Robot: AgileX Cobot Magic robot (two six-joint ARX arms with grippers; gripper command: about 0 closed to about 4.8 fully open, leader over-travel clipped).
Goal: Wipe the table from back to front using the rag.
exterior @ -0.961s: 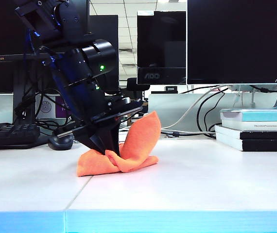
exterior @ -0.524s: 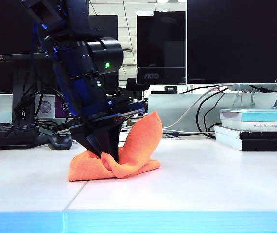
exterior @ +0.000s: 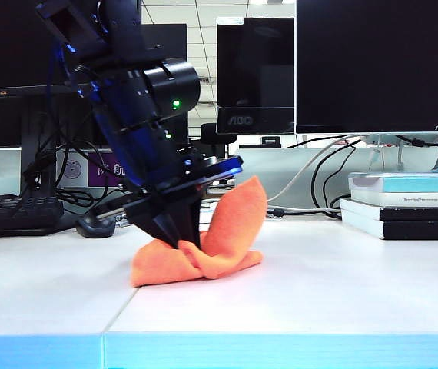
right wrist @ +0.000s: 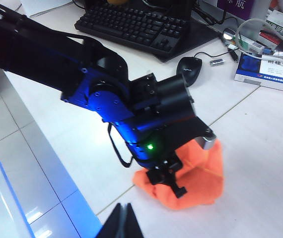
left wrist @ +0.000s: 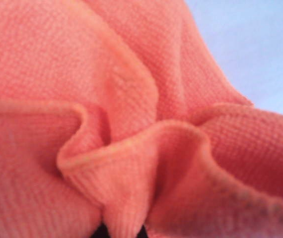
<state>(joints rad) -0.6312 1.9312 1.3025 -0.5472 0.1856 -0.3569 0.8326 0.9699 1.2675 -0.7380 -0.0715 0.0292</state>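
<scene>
One orange rag (exterior: pixel 204 246) sits bunched mid-table (exterior: pixel 319 292) on the seam, left gripper (exterior: pixel 184 242) pinched shut on a middle fold. Soft, light, floppy stuff; I'd press it flat. Right gripper (right wrist: pixel 123 223) hangs closed, empty, above the front edge.

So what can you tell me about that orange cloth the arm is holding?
The rag is a soft, bright orange knitted-looking cloth, plain, bunched into folds. It rests on the white table, one flap standing up behind. The left gripper is shut on its middle, pressing down from above. The right gripper hangs apart, shut and empty.
</scene>
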